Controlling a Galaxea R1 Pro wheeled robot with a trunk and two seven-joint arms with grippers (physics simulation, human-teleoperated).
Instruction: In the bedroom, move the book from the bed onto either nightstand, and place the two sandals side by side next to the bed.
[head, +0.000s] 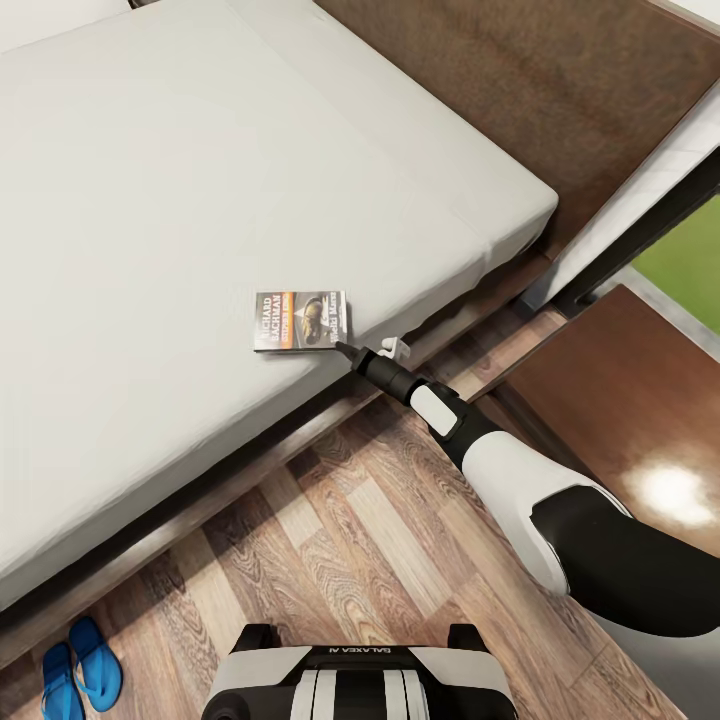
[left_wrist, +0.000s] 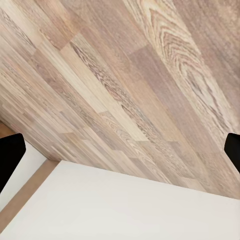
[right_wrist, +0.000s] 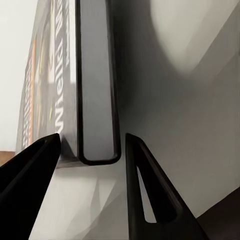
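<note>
The book (head: 301, 320), a thin dark paperback with white and orange lettering, lies flat on the light grey mattress of the bed (head: 150, 200), near its floor-side edge. My right gripper (head: 343, 347) reaches it from the floor side. In the right wrist view the two black fingers of my right gripper (right_wrist: 92, 142) are open either side of the book (right_wrist: 95, 80) at one corner. The two bright blue sandals (head: 80, 668) lie close together on the wood floor beside the bed frame. My left gripper (left_wrist: 120, 150) is open over bare floor planks.
A glossy dark brown nightstand (head: 640, 430) stands right of my right arm, by the bed's headboard (head: 520, 80). Behind it a black-framed window (head: 650, 230) shows grass. Wood-plank floor (head: 350, 540) lies between my base and the bed.
</note>
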